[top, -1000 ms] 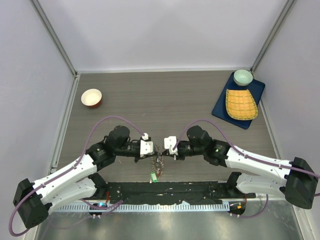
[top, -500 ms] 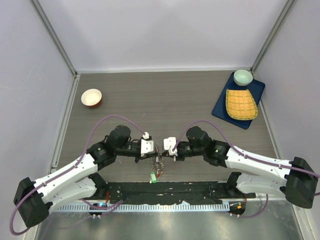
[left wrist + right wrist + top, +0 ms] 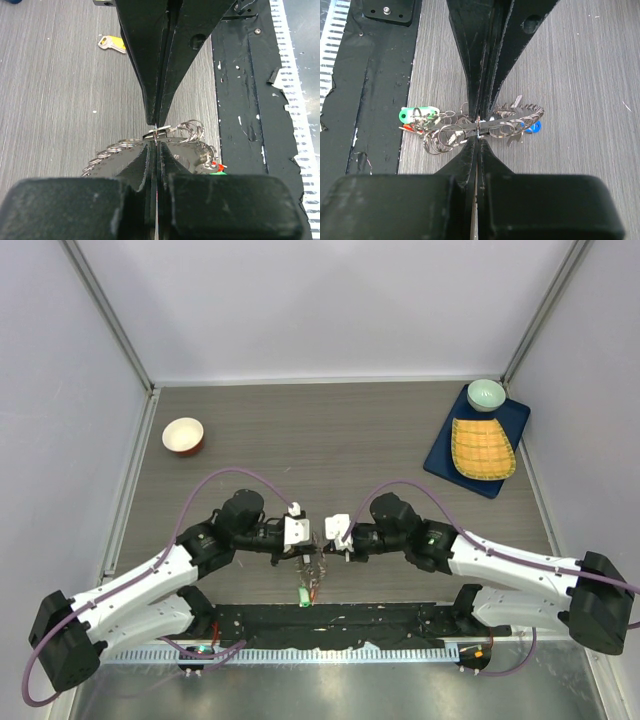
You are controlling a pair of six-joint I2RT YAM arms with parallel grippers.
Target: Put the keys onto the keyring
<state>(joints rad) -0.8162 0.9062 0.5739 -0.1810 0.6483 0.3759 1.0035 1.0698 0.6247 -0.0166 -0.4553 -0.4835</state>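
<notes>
A grey wood-grain worktop (image 3: 330, 430) sits inside pale walls; a small white-lined bowl (image 3: 183, 435) stands far left, and at far right a blue tray (image 3: 442, 454) carries a yellow woven mat (image 3: 482, 448) and a pale green bowl (image 3: 486, 393); a black strip (image 3: 380, 620) runs along the near edge. The two arms meet nose to nose near the middle of the near side. The left hand (image 3: 156, 144) is pressed together, its tips nipping a thin sliver of the keyring (image 3: 507, 121); the right hand (image 3: 478, 140) is likewise pressed together, pinching the same ring from the opposite side, so that both sets of fingers close on it at almost one spot. The keyring lies edge-on between them, close to the black strip; whether its lowest part touches the worktop cannot be told. The keys (image 3: 527, 110) fan out from it like teeth, with small split rings bunched on one side; a green tag (image 3: 419, 114) and a red tag (image 3: 407, 127) hang at the end nearest the strip, and a blue tag (image 3: 532, 127) shows at the other end. One yellow-tagged key (image 3: 112, 43) lies loose on the worktop, apart from the ring and untouched by either hand.
</notes>
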